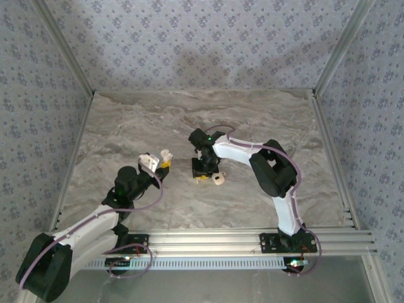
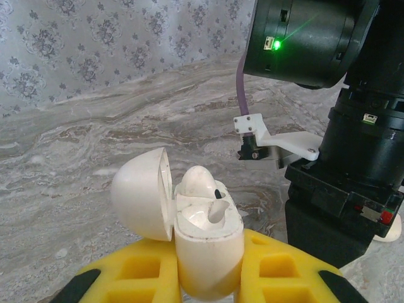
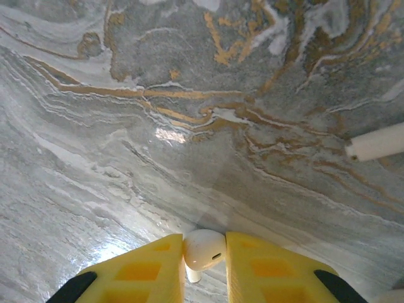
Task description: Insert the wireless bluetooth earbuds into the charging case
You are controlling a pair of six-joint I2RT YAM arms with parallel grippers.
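Earbuds: 2. Case: 1. First earbud [image 2: 197,182] seated in case [image 2: 208,243], lid [image 2: 142,192] open; left gripper [image 2: 211,274] pinches case; right gripper [image 3: 205,268] pinches second earbud [image 3: 203,248].

Two earbuds [image 2: 197,180] [image 3: 204,249], one charging case [image 2: 208,252], two arms [image 1: 95,222] [image 1: 240,150].

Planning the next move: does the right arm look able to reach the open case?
Probably yes. The case sits in the left jaws, lid swung open; the right arm, an earbud in its jaws, is near with nothing between.
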